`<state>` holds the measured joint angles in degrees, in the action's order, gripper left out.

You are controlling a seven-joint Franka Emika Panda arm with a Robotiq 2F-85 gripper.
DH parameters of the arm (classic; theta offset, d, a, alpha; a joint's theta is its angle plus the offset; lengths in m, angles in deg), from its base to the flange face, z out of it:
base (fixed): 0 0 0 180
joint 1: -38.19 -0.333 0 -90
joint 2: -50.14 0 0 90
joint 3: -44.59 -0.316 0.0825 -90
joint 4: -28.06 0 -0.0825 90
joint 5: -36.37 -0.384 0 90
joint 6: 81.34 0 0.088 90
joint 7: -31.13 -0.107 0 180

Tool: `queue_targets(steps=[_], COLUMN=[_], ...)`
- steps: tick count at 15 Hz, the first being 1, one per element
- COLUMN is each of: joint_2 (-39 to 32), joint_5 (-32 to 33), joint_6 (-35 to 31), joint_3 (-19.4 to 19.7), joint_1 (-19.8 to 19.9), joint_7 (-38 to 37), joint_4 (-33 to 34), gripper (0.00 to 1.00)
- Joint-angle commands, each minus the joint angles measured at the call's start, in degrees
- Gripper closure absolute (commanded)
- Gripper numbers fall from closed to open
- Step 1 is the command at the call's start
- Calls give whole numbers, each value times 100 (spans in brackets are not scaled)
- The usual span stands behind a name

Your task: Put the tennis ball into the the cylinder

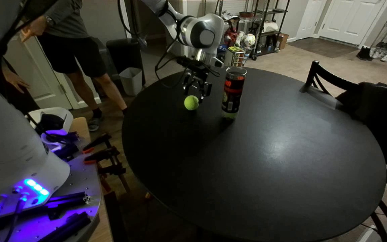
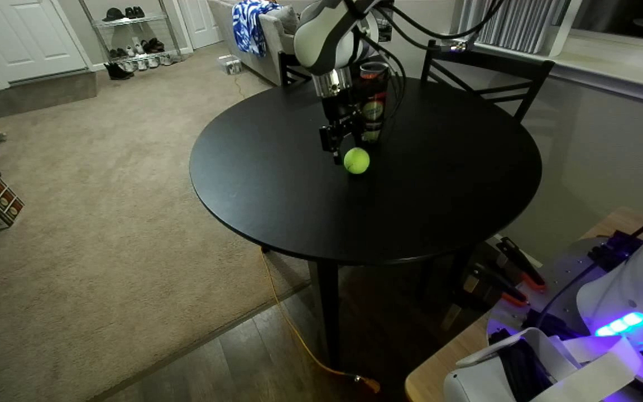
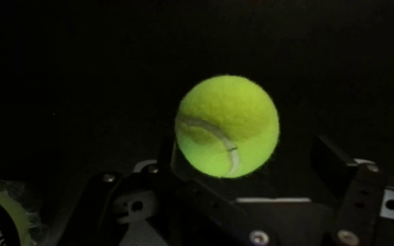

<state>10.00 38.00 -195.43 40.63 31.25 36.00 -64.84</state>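
The tennis ball (image 1: 191,103) is yellow-green and appears to rest on the dark round table; it also shows in an exterior view (image 2: 356,161). In the wrist view the ball (image 3: 227,126) sits close to the left finger, with a wide gap to the right finger. My gripper (image 3: 251,155) is open around or just above the ball; I cannot tell if the left finger touches it. The cylinder (image 1: 232,94) stands upright beside the gripper, dark with red bands and a clear top. It is partly behind the arm in an exterior view (image 2: 373,109). Its lower part shows in the wrist view (image 3: 2,218).
The round black table (image 1: 281,161) holds the ball and cylinder. A chair (image 1: 334,79) stands at its edge, and another chair (image 2: 483,78) shows in an exterior view. Cables (image 2: 405,33) hang along the arm close to the cylinder. A person (image 1: 72,43) stands behind the robot base.
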Motion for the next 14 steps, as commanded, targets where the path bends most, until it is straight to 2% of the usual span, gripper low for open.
queue_targets(steps=[1, 14], joint_2=[365, 273], joint_5=[33, -34], joint_6=[126, 113], joint_3=[7, 1], joint_1=[16, 209], joint_7=[-165, 61], joint_4=[-371, -387], gripper=[0, 0])
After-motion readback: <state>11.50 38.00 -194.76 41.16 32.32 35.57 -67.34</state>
